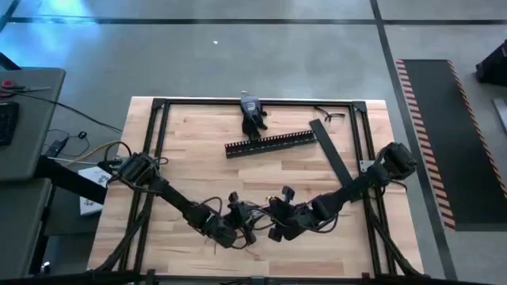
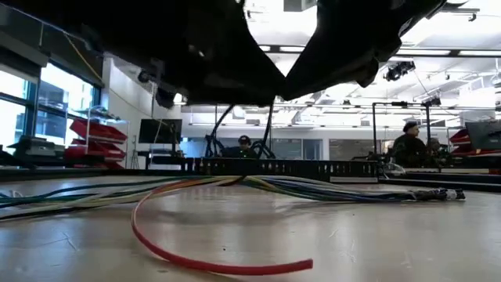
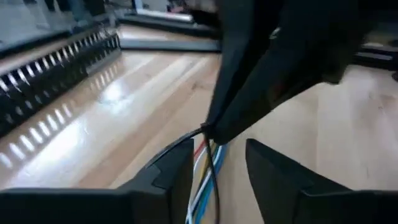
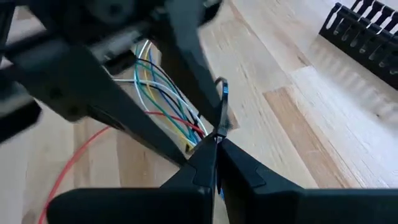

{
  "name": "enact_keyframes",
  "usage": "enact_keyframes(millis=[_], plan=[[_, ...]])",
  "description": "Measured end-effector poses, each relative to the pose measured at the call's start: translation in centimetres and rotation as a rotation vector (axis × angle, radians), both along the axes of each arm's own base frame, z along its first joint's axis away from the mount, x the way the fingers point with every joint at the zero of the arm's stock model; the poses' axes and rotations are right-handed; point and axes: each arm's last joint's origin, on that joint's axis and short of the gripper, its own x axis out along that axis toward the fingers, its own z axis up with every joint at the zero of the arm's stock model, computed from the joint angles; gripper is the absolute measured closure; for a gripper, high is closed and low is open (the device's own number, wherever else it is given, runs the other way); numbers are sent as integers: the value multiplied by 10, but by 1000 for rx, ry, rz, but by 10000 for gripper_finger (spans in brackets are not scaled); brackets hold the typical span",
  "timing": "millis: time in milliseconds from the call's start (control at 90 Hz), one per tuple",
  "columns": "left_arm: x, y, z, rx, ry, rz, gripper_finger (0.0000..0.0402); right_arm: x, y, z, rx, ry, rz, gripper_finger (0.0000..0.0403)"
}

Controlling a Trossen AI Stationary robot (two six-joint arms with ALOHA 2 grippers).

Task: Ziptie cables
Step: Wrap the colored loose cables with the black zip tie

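Note:
The cables point(image 2: 329, 189), thin white, blue, yellow, green and red wires, lie along the table near its front middle; one red wire point(image 2: 196, 262) loops toward the near edge. My left gripper point(image 3: 219, 149) is open over them, one finger on each side of the cables point(image 3: 204, 183). My right gripper point(image 4: 214, 146) faces it from the table's right and is shut on a thin black zip tie point(image 4: 222, 93). In the high view the left gripper point(image 1: 244, 228) and the right gripper point(image 1: 271, 225) nearly meet. My right gripper pinches the thin black zip tie point(image 4: 218, 132) between its two fingertips, right beside the cables and between my left gripper's fingers. A free length of the tie stands up past the fingertips. My left gripper straddles the cables; I cannot tell whether it touches them.
A long black comb-edged duct point(image 1: 269, 143) lies across the table's far middle, with a flat black lid strip point(image 1: 331, 155) slanting at its right. A dark work glove point(image 1: 253, 112) lies at the far edge. People sit in the room beyond point(image 2: 407, 145).

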Motion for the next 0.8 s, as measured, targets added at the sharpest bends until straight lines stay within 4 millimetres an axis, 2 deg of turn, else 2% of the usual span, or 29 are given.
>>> enact_keyframes(millis=[189,522,800], plan=[[1,4,-2,-2,5,35,293,1,0,1,5,-9,0,403],[-3,-1,-1,17,-9,48,393,1,1,1,12,-6,6,403],[-5,-3,1,30,-54,110,401,0,2,1,17,-6,8,403]])
